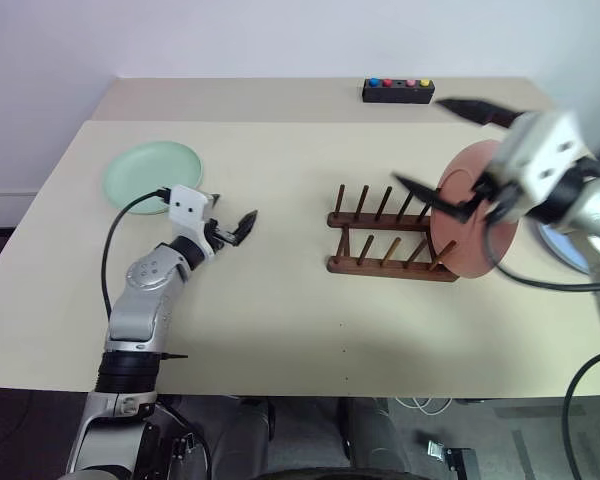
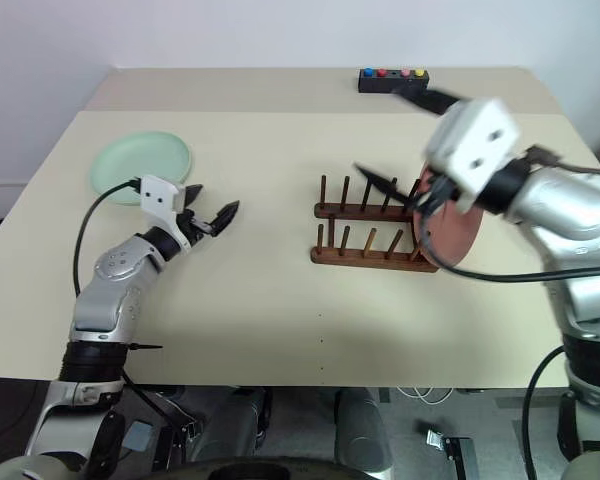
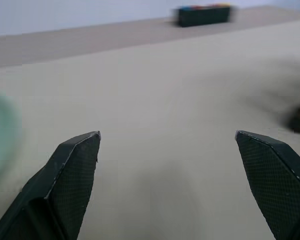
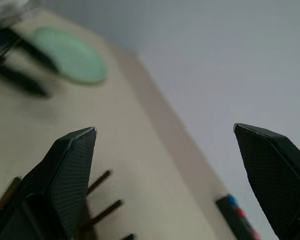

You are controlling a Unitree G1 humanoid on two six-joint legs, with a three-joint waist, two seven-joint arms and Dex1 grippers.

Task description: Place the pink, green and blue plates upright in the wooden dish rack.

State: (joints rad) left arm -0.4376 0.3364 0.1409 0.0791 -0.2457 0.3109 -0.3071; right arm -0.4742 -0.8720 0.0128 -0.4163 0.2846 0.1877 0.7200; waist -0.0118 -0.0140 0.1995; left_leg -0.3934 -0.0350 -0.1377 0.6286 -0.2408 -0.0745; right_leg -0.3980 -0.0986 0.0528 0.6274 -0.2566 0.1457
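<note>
The pink plate (image 1: pixel 477 225) is your one finished piece: it stands upright at the right-hand end of the wooden dish rack (image 1: pixel 388 238), leaning among the last pegs there. The rack itself sits on the table (image 1: pixel 300 330) right of the middle, with the rest of its peg slots free, so you have room for the two plates left.

The green plate (image 1: pixel 152 175) lies flat near the table's far left corner, untouched. The blue plate (image 1: pixel 563 247) shows only as a pale sliver near the table's right edge, largely covered by the right arm; you cannot tell from here exactly how it lies.

So you are about a third of the way through, judging by one plate racked and two to go.

Your right gripper (image 1: pixel 450 150) hangs just above the pink plate with its fingers spread wide and nothing between them; the right wrist view looks out through the gap at bare table and wall, so the plate looks to be standing on its own. Your left gripper (image 1: pixel 242 227) is low over bare table between the green plate and the rack, fingers also fully apart and empty, pointing toward the rack rather than the green plate.

The small black button box (image 1: pixel 398 91) at the far edge plays no part.
</note>
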